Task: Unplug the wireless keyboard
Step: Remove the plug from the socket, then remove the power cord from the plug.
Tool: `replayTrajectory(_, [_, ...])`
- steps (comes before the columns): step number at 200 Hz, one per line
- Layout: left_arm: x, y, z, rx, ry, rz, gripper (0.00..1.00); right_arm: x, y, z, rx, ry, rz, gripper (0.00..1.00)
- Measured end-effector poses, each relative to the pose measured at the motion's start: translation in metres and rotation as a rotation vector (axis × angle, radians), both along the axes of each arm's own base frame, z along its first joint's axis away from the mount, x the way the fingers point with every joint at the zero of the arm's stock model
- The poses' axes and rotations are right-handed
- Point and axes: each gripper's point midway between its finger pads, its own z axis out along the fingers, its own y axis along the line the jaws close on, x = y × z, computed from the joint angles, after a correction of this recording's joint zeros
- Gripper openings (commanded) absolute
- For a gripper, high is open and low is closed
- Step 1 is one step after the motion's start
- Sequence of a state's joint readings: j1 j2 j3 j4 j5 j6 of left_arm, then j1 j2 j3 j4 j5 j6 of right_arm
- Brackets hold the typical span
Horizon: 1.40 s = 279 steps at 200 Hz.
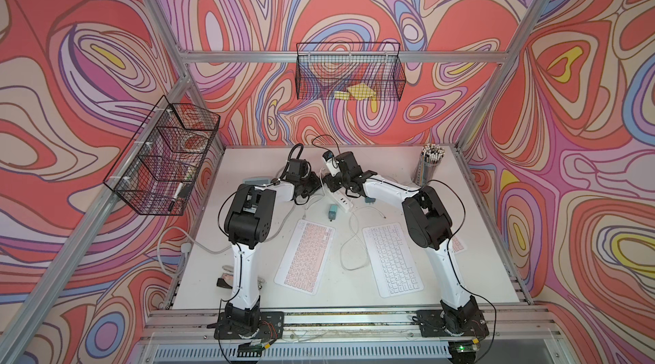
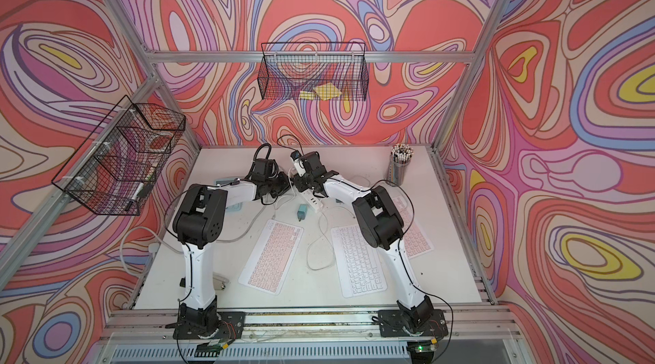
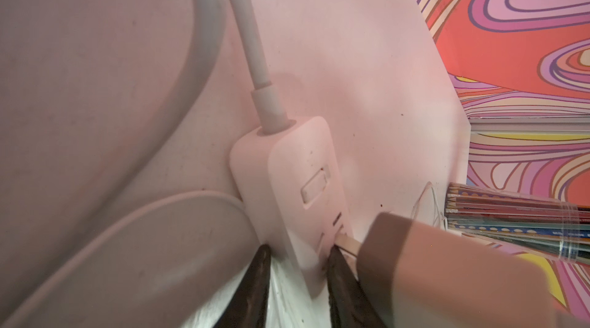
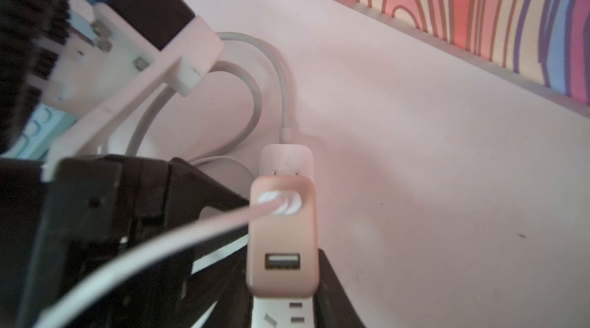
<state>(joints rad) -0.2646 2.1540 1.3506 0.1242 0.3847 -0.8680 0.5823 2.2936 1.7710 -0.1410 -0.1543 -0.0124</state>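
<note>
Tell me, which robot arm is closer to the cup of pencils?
Right. The right arm's elbow sits close by the pencil cup. The left arm reaches in from the opposite side and ends at the power strip, well away from the cup.

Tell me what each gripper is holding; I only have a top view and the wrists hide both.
Observer: In the left wrist view, the left gripper is part open across the power strip, a finger on each long side.
Operator: Report the right one.
Observer: In the right wrist view, the right gripper clamps the pink charger from both sides.
Operator: Say whether it's out.
Observer: Not fully; the left wrist view shows a bare prong reaching from charger into strip.
</note>
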Motion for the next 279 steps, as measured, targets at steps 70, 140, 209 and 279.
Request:
replayTrajectory(70, [-0.029, 0.024, 0.012, 0.046, 0.000, -0.003, 0.38, -0.022, -0.026, -0.007, 0.151, 0.154, 0.011, 0.06])
replayTrajectory(140, [-0.037, 0.025, 0.095, -0.139, -0.247, -0.121, 0.46, -0.038, -0.022, 0.019, 0.268, 0.162, 0.098, 0.06])
replayTrajectory(209, [-0.056, 0.021, 0.133, -0.291, -0.468, -0.304, 0.47, -0.067, -0.001, 0.046, 0.414, 0.213, 0.286, 0.07])
replayTrajectory(279, [-0.079, 0.018, 0.134, -0.246, -0.555, -0.396, 0.49, -0.090, 0.010, 0.063, 0.506, 0.282, 0.419, 0.08])
